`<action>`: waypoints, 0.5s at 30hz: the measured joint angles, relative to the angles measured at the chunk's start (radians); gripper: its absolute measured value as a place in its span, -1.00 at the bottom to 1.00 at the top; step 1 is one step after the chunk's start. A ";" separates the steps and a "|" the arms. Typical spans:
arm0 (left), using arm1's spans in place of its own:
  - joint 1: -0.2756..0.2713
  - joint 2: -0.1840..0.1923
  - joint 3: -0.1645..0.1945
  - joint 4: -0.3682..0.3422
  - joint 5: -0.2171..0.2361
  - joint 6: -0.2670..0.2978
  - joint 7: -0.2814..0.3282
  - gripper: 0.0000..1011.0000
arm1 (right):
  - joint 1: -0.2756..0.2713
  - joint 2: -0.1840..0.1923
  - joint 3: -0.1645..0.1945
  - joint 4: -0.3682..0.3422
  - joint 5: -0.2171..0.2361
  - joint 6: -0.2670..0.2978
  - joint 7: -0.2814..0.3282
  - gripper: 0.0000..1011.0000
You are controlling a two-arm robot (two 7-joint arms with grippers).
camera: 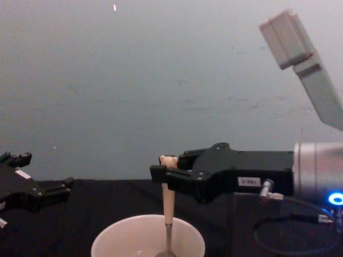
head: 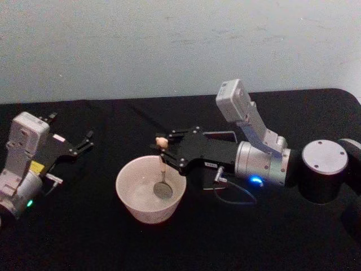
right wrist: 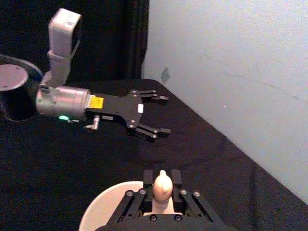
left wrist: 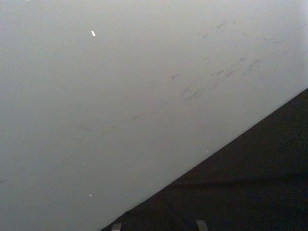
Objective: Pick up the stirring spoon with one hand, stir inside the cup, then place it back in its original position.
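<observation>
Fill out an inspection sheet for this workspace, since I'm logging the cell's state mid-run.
Surface: black table.
Job's things: cream cup upright near the middle; stirring spoon upright, its bowl down inside the cup.
Clutter: nothing seen.
Grippers: right gripper shut on the spoon's handle above the cup; left gripper open, idle at the left.
Cables: thin cable loops at the right arm's wrist.
Surroundings: pale scuffed wall behind the table.
</observation>
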State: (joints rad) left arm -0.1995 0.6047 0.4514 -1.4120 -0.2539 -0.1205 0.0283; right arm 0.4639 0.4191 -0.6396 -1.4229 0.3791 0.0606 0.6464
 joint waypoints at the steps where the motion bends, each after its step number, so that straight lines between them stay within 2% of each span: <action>1: 0.000 0.000 0.000 0.000 0.000 0.000 0.000 0.98 | -0.006 0.009 0.001 -0.011 0.004 -0.003 0.007 -0.57; 7: 0.000 0.000 0.000 0.000 0.000 0.000 0.000 0.98 | -0.026 0.038 0.000 -0.055 0.018 -0.009 0.027 -0.57; 15: 0.000 0.000 0.000 0.000 0.000 0.000 0.000 0.98 | -0.026 0.042 -0.023 -0.075 0.017 -0.011 0.042 -0.57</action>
State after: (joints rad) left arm -0.1995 0.6047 0.4514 -1.4120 -0.2539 -0.1206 0.0283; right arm 0.4381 0.4616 -0.6630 -1.4983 0.3961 0.0495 0.6880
